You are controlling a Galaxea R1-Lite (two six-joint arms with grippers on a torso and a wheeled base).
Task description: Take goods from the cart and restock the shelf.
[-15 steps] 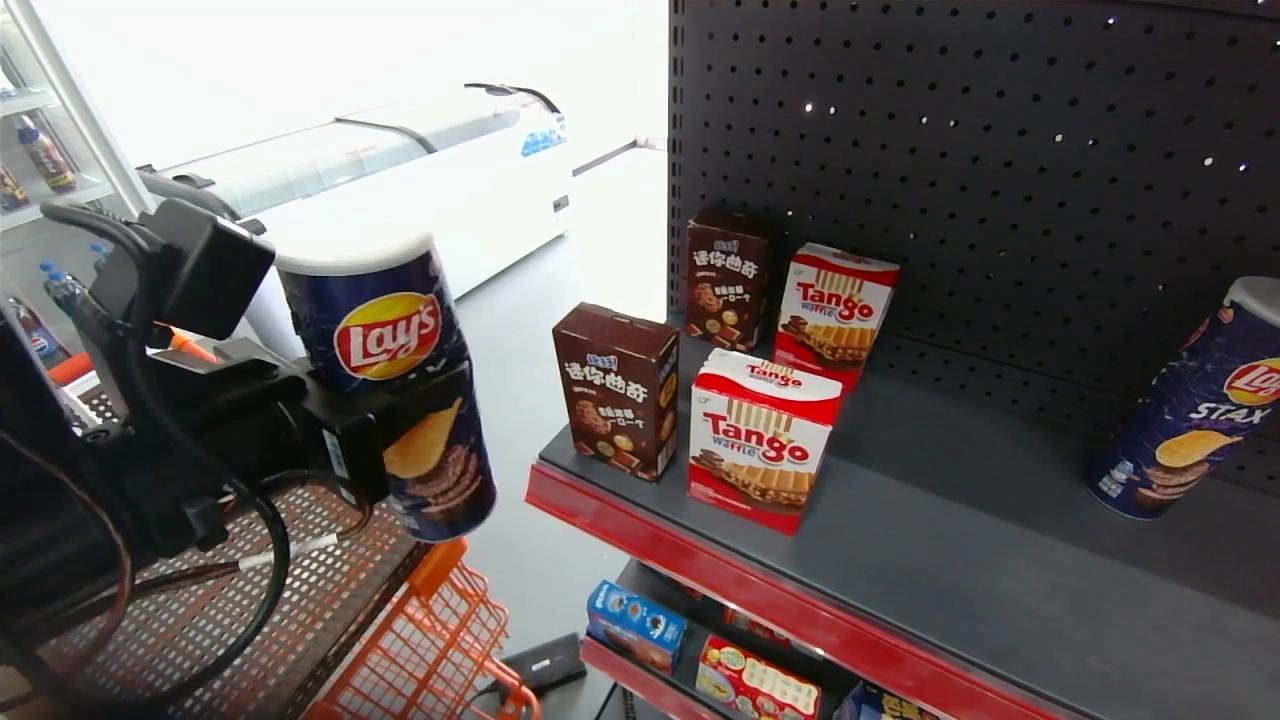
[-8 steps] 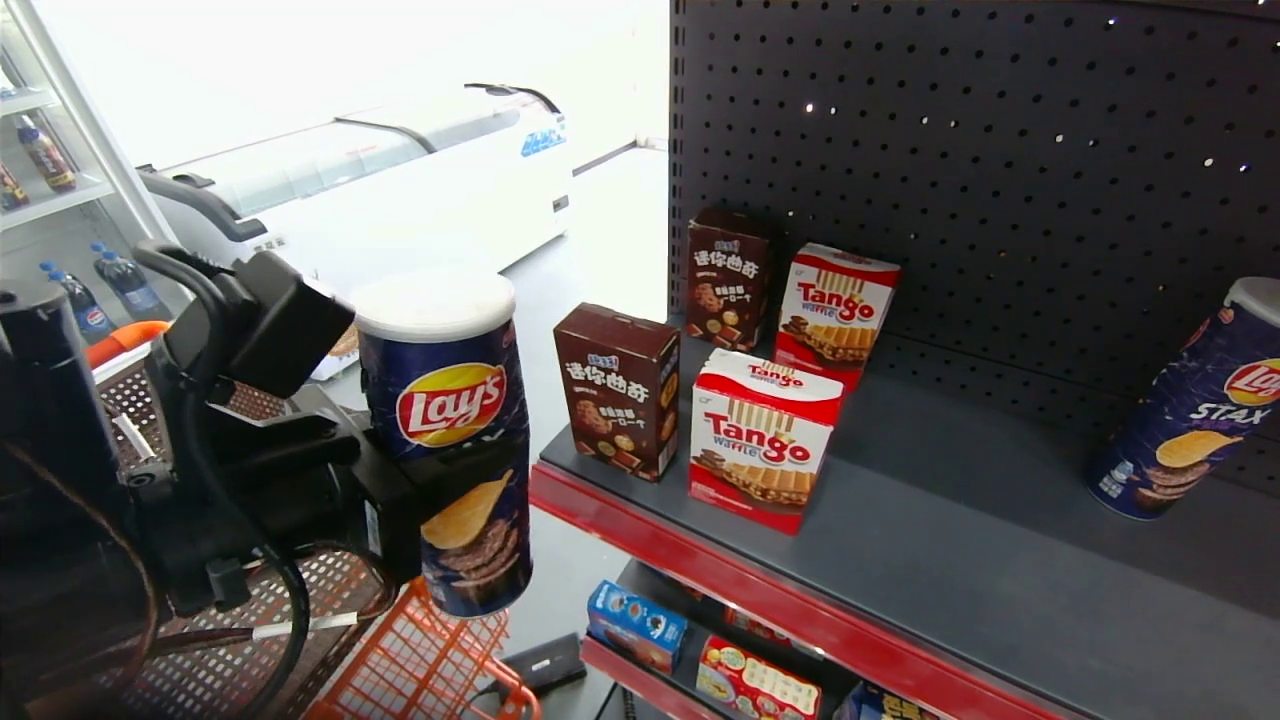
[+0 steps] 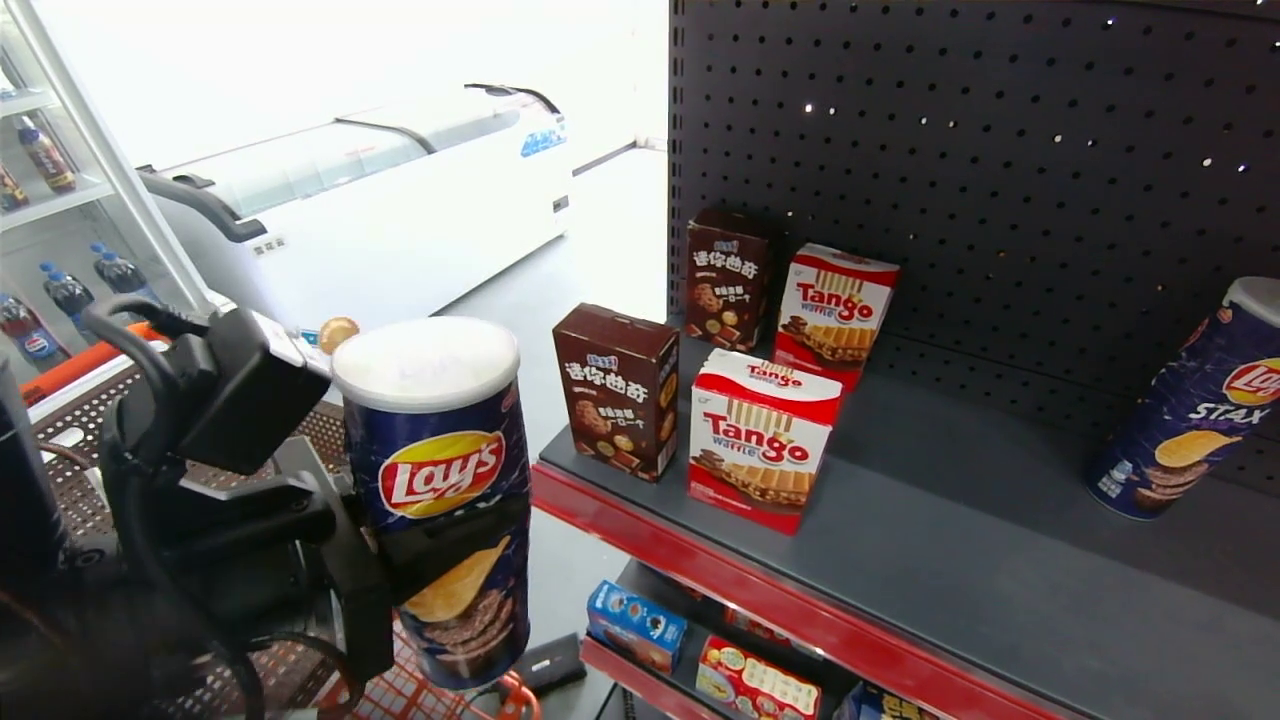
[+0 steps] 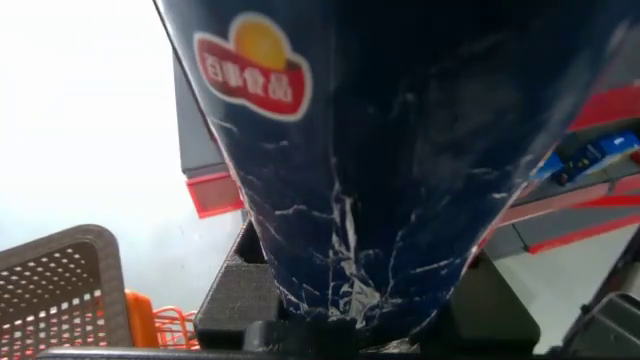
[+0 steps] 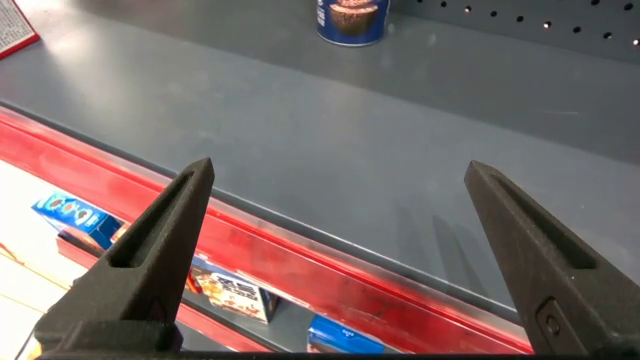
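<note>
Left pincer [image 3: 445,545] grips upright blue chip can [image 3: 435,430], red-yellow oval logo, white lid, just beside shelf [image 3: 950,540] edge. Right pincer [image 5: 340,180] spread wide above shelf.

Right gripper [image 5: 340,172] spread wide above grey shelf [image 5: 250,110]. Blue can [image 5: 351,20] stands at its 12 o'clock, well apart. Red shelf lip [image 5: 300,250] crosses beneath it.

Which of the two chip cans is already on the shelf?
The chip can at the shelf's far right, by the pegboard. The other can is off the shelf, held by the left gripper.
</note>
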